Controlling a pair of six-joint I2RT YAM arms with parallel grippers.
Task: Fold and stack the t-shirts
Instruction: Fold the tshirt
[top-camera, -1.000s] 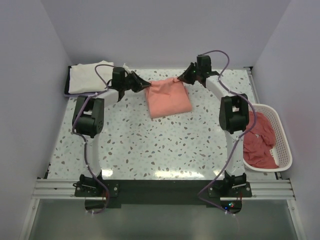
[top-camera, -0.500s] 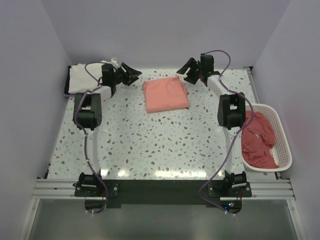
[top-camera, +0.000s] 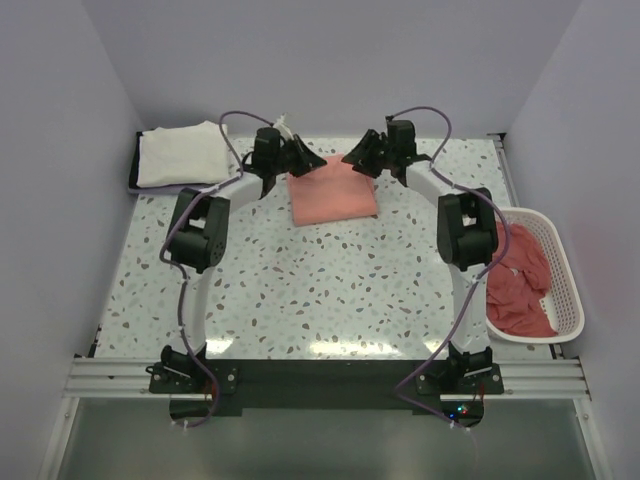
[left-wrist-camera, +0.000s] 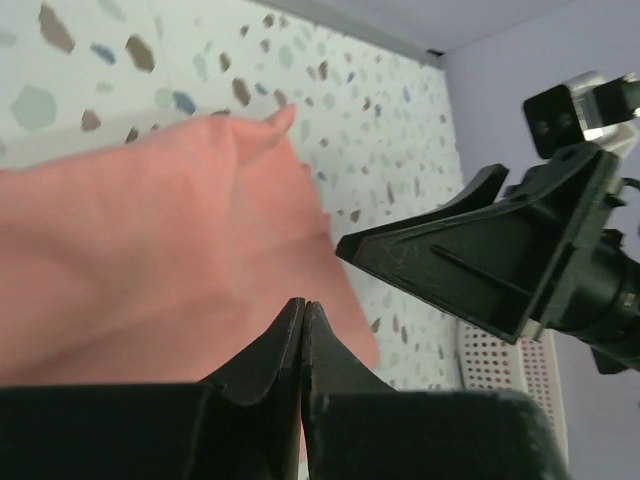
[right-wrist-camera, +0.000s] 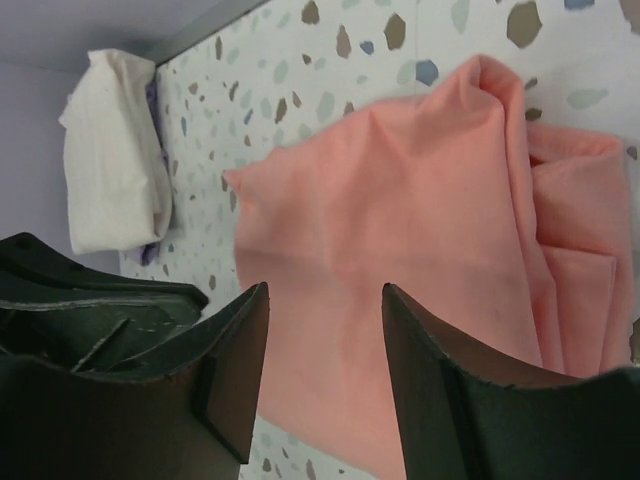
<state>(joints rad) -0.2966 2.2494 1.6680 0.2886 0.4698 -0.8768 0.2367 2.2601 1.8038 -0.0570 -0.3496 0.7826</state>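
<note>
A folded salmon-pink t-shirt (top-camera: 335, 192) lies flat at the back middle of the table. My left gripper (top-camera: 310, 163) hangs over its far left corner, shut; in the left wrist view its tips (left-wrist-camera: 303, 304) meet above the salmon cloth (left-wrist-camera: 150, 260) with no fabric showing between them. My right gripper (top-camera: 354, 162) is over the far right corner, open, with its fingers (right-wrist-camera: 323, 292) spread above the salmon shirt (right-wrist-camera: 420, 200). A folded cream-white t-shirt (top-camera: 180, 155) sits at the back left. Darker pink-red t-shirts (top-camera: 520, 285) lie crumpled in the basket.
The white lattice basket (top-camera: 570, 290) stands at the right edge of the table, beside the right arm. The cream shirt (right-wrist-camera: 110, 150) rests on a dark pad at the back-left corner. The two grippers face each other closely; the right one (left-wrist-camera: 480, 255) shows at the right side of the left wrist view.
Both grippers had let go of the salmon shirt and drawn apart; they have since come back inward over its far edge. The left jaws have closed, and the right jaws stay apart.
</note>
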